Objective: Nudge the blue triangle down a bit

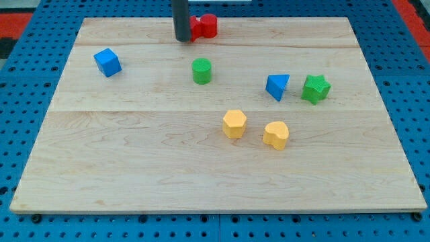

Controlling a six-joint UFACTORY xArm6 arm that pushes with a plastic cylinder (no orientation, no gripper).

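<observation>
The blue triangle (277,86) lies right of the board's centre, just left of the green star (316,89). My tip (183,39) is at the view's top, touching or just left of the red block (203,26). The tip is far up and to the left of the blue triangle, with the green cylinder (201,70) between them.
A blue cube (107,62) sits at the upper left. A yellow hexagon (234,124) and a yellow heart-shaped block (276,134) lie below the blue triangle. The wooden board (134,168) rests on a blue pegboard.
</observation>
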